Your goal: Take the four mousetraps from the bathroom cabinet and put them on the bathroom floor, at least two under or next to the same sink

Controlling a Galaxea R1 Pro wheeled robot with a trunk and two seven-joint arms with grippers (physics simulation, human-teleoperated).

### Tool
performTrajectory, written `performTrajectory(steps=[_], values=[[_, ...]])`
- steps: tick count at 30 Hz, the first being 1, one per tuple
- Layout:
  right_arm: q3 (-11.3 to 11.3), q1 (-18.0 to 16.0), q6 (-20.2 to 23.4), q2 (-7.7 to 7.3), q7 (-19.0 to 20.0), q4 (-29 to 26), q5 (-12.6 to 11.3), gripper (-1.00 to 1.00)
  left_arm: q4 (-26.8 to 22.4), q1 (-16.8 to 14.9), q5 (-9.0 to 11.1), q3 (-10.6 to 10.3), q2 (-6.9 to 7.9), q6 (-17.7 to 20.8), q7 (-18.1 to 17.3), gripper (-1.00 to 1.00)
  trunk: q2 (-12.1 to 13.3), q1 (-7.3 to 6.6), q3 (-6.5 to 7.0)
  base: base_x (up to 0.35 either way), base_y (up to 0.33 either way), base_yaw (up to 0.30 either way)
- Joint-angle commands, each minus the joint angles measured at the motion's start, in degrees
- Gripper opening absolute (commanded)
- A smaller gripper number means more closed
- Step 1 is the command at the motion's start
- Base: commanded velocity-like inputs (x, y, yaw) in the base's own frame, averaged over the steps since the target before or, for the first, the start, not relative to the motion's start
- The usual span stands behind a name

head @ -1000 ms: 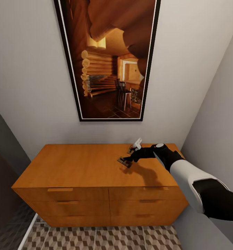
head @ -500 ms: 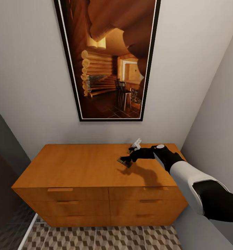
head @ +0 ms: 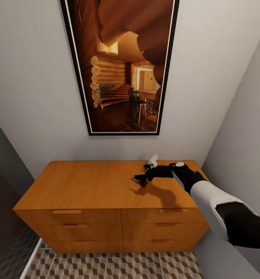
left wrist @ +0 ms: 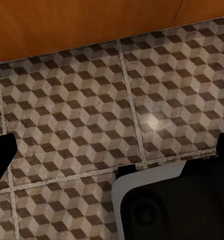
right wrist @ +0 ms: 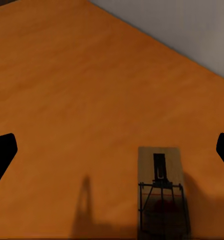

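Over the cabinet (head: pixel 106 186), near its right rear corner, my right gripper (head: pixel 144 179) hangs with its fingers spread wide, a mousetrap (right wrist: pixel 161 192) lying flat on the wood between the tips, untouched by either. Down low, my left gripper (left wrist: pixel 112 150) is spread wide too, above the bathroom floor (left wrist: pixel 81 115) by the cabinet's base.
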Motion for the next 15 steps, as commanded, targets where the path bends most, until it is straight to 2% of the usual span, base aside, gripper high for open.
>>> performTrajectory(steps=[1,15], values=[[-0.1,0.2,0.0,-0.12,0.2,-0.1,0.4,1.00,0.2,-0.1,0.6,-0.4,-0.03,-0.3,-0.3,1.00,-0.1,0.03,-0.12,0.000,0.000,0.000],[-0.2,1.3,0.0,-0.92,0.2,-0.1,0.4,1.00,0.2,-0.1,0.6,-0.4,-0.03,-0.3,-0.3,1.00,-0.1,0.03,-0.12,0.000,0.000,0.000]])
